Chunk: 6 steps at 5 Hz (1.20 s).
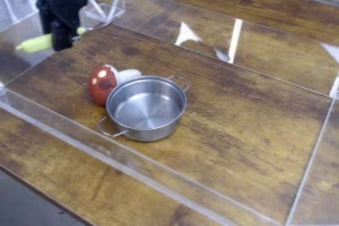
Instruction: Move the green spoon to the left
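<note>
- Camera view, upper left: gripper point(58, 40), dark and pointing steeply downward, with jaws clenched on the green spoon point(36, 44).
- Green spoon: yellow-green handle projects to the left of the jaws, near the left edge of the wooden worktop point(239, 121); whether it touches the surface cannot be told.
- Centre: steel pot point(146, 108), upright and empty.
- Touching the pot's upper-left rim: red-and-white mushroom toy point(106, 80), well apart from the spoon.

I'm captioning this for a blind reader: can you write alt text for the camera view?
A black robot pincer holds a green spoon at the far left of a wooden table. Near the middle sit a steel pot and, beside it, a red-and-white mushroom toy.
</note>
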Each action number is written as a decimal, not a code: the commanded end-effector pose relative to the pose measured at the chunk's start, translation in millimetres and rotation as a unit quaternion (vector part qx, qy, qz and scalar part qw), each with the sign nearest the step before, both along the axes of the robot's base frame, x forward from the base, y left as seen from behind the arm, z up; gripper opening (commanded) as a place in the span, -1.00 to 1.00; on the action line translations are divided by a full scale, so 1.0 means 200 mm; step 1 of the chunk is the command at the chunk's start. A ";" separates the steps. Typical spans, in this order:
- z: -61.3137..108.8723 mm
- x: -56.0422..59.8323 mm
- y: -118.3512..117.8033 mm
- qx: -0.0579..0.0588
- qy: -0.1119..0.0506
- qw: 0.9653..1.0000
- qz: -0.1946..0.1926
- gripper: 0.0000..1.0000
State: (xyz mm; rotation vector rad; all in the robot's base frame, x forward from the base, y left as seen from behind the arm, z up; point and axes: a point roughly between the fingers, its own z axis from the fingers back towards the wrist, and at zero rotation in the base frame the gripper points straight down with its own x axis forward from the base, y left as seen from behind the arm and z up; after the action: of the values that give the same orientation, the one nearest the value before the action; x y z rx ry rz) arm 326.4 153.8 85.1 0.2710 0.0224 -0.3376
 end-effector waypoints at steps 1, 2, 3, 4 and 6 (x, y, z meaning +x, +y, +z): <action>0.04 -0.05 0.11 0.009 -0.035 0.999 -0.012 -1.00; -0.07 -0.07 0.18 0.001 -0.027 0.999 -0.034 -1.00; -0.15 -0.10 0.23 -0.006 -0.022 1.000 -0.006 -1.00; -0.19 -0.11 0.24 -0.013 -0.020 1.000 0.021 -1.00; -0.17 -0.12 0.25 -0.018 -0.021 0.998 0.057 1.00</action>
State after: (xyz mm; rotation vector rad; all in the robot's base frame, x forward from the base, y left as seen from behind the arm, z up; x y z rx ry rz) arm 305.5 187.7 35.4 0.2077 0.0263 -0.2616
